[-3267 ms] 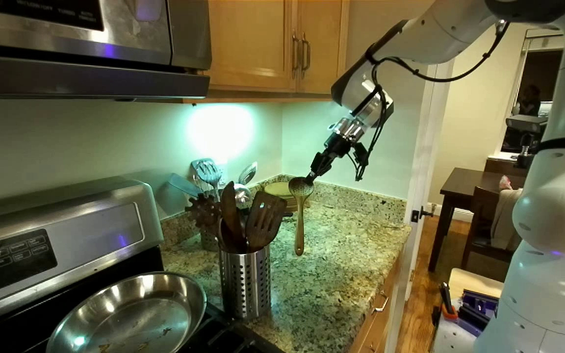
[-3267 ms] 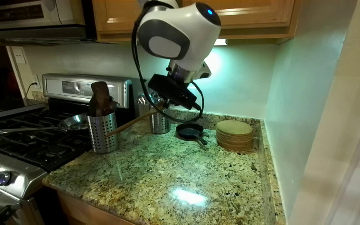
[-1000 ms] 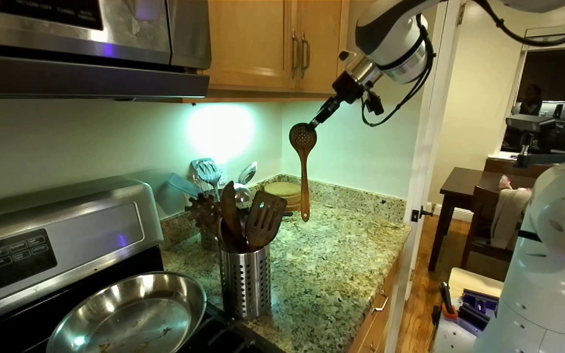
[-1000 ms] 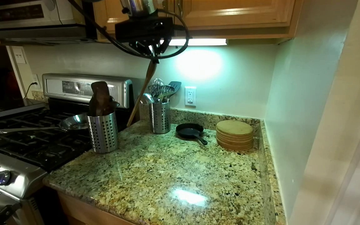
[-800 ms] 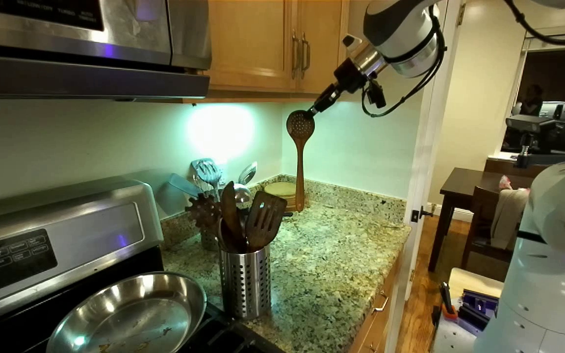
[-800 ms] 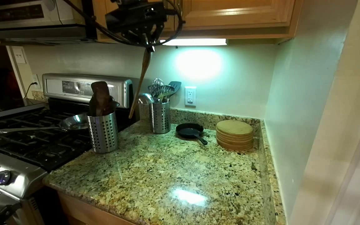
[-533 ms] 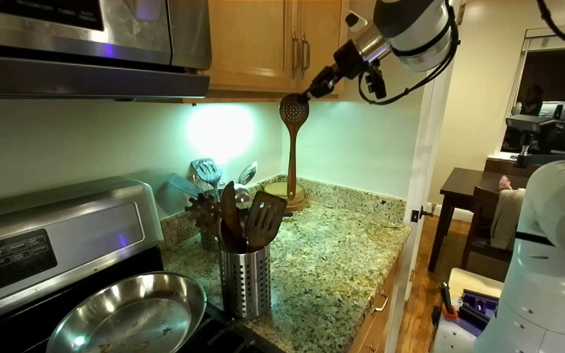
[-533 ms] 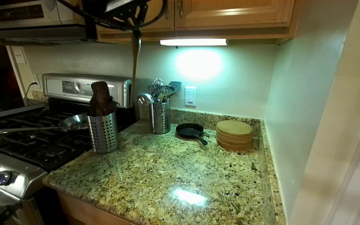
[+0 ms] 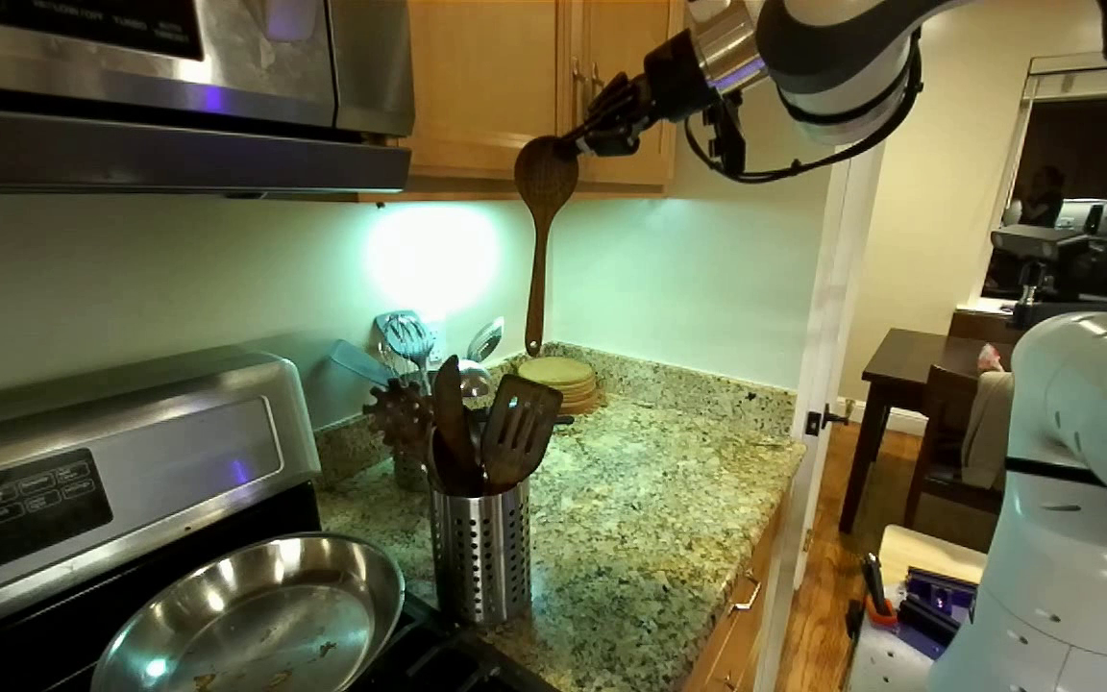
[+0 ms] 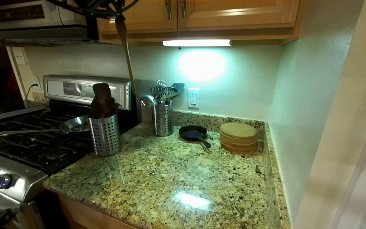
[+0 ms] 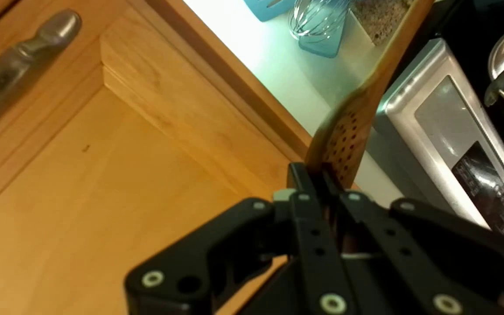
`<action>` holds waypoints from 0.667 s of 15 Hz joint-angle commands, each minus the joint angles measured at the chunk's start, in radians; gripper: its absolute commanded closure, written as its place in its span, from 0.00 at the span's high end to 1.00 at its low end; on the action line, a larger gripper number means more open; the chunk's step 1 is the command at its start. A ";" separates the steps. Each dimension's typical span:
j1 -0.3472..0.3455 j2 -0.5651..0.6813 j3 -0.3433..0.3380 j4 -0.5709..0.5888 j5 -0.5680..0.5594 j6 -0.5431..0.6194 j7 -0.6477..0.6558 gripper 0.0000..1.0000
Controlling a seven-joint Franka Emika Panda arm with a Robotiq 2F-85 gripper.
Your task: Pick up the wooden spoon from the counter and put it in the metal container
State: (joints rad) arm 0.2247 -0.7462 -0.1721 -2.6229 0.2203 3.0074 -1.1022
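Wooden spoon point(image 9: 543, 216): up in the air, off the counter point(image 9: 669, 481), bowl uppermost, handle hanging. The gripper point(image 11: 315, 175) is clenched on the rim of the bowl. We get that contact best in the wrist view: jaws pinching the bowl's end, small holes dotting the wood, handle running to the upper right. The same view brings us a cabinet pull point(image 11: 2, 81) close up and a whisk point(image 11: 315, 19) near the top edge.

In both exterior views we note the metal container point(image 9: 481, 557) upright on the counter beside the stove point(image 9: 179, 423), dark wooden utensils point(image 9: 520, 432) jutting from it; the spoon is outside it and apart.

In an exterior view the spoon shows us its edge, the gripper is cropped at the top, and we make out a rear steel cylinder point(image 10: 163, 122), a black skillet point(image 10: 192, 133) and the stove's knobs point(image 10: 2, 181). In an exterior view with the bowl nearly face-on to us, the dark utensils mask most of that cylinder and skillet, yet a dining table point(image 9: 933, 354) and the arm's lower part point(image 9: 1044, 596) are in sight.
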 commanded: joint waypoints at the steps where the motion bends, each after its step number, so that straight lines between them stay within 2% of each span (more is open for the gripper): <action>1: 0.058 -0.048 -0.031 -0.030 -0.091 0.007 0.074 0.05; 10: 0.315 -0.136 -0.132 -0.068 -0.096 -0.068 0.095 0.05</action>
State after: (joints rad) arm 0.4577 -0.8205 -0.2608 -2.6598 0.1441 2.9805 -1.0334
